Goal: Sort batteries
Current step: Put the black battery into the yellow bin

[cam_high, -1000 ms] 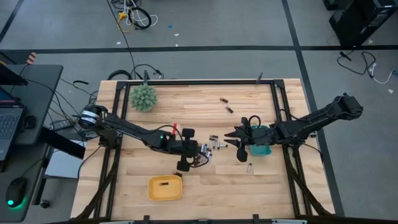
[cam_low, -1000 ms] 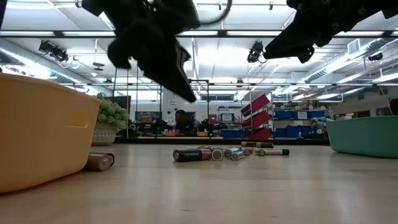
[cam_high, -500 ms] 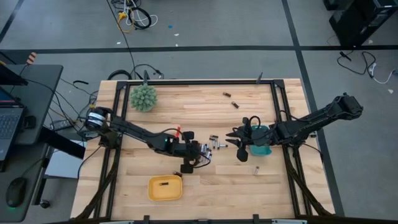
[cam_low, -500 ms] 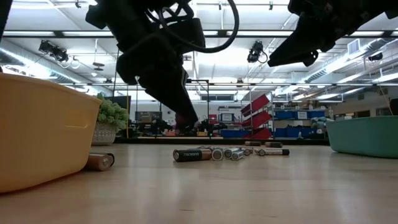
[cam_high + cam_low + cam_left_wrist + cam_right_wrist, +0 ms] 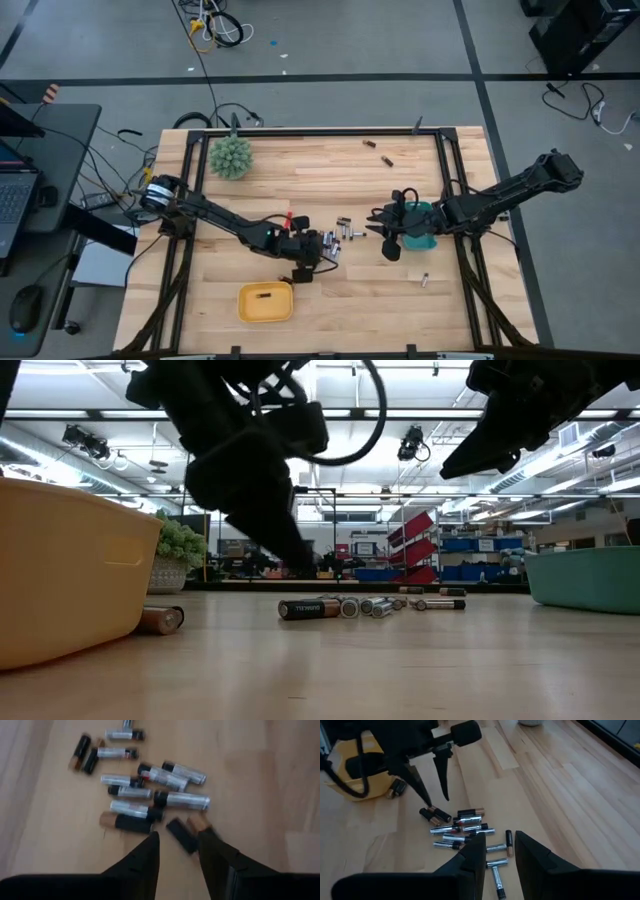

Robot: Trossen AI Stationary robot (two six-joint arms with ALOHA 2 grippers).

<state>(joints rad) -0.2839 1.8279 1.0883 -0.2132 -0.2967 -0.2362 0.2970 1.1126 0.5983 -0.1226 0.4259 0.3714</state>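
On the left of the wooden table a spiky green ball sat near the far corner; nearer the front edge stood a yellow tray with one battery lying inside it; the left gripper hung low just beyond that tray, at the near edge of the battery cluster, its fingers spread apart with a dark battery lying loose on the wood between the tips, not pinched; the rest of the cluster lay in a loose heap just past those tips, dark and silvery cells mixed; at the middle of the table the right gripper hovered above the other side of the heap, its fingers set a narrow gap apart and holding nothing; just beside it stood a teal tray; two stray batteries lay near the far edge, and one more toward the front right.
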